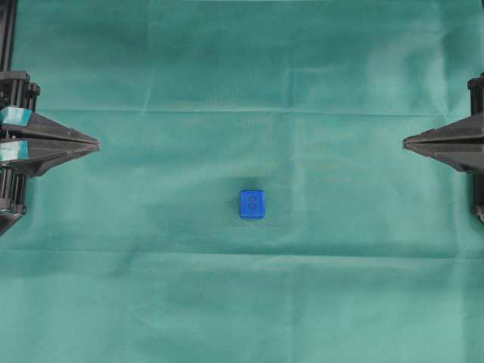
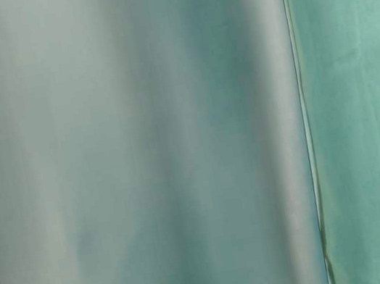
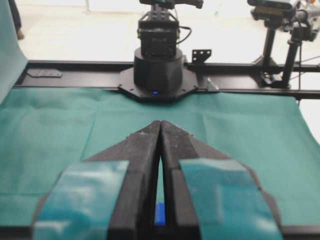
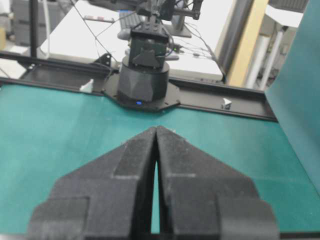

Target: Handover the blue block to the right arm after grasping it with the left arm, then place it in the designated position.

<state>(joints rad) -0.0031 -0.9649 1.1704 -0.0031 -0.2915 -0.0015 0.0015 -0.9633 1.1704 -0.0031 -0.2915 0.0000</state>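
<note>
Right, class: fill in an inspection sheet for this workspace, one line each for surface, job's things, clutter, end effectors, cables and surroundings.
Surface: green cloth, creased, covering the table.
Job's things: blue block lies near the middle, touching nothing; placement marks not made out.
Clutter: nothing seen.
End effectors: left end effector, teal-taped, shut and empty at the left edge; right end effector, plain black, shut and empty at the right edge.
Cables: some run behind the far arm base.
Surroundings: black frame rail, camera stands beyond.

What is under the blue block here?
The blue block sits on the green cloth, which shows all around it. The patch beneath it is covered, so any marks there cannot be seen.
</note>
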